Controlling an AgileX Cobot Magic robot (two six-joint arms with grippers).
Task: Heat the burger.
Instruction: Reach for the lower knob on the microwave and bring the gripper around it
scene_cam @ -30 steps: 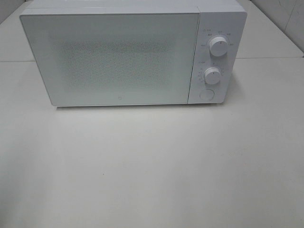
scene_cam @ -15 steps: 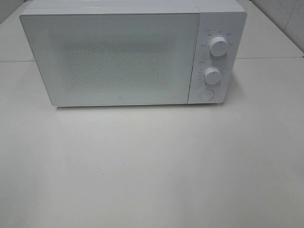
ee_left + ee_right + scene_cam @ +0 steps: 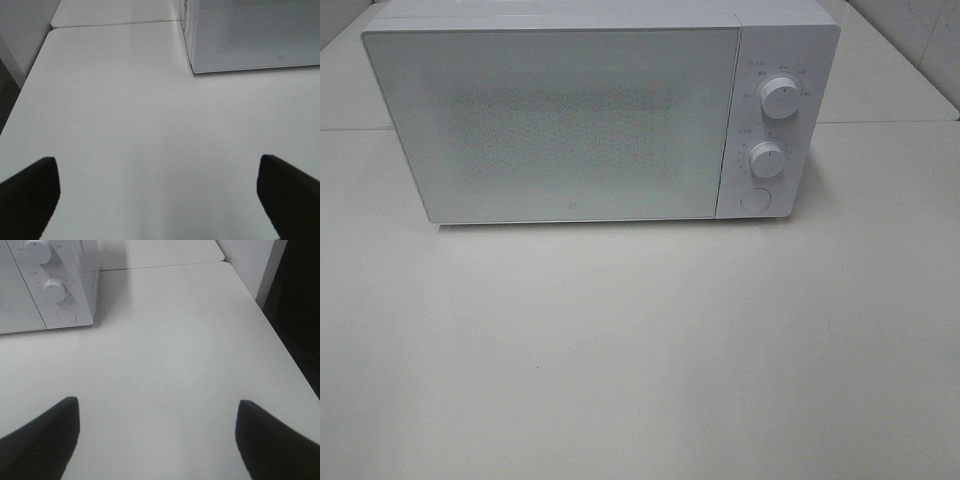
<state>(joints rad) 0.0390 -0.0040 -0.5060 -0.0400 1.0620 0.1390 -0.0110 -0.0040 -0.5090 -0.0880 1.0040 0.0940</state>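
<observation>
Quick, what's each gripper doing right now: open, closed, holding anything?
Left gripper: open, holding nothing.
Right gripper: open, holding nothing.

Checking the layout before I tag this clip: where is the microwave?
In the exterior high view the microwave stands at the back of the white table, door shut, with its control knobs at its right end.

Left gripper [image 3: 157, 165] and right gripper [image 3: 157, 404] — both spread wide
On each, the dark fingers [image 3: 30, 195] are set well apart, only their tips being shown.
</observation>
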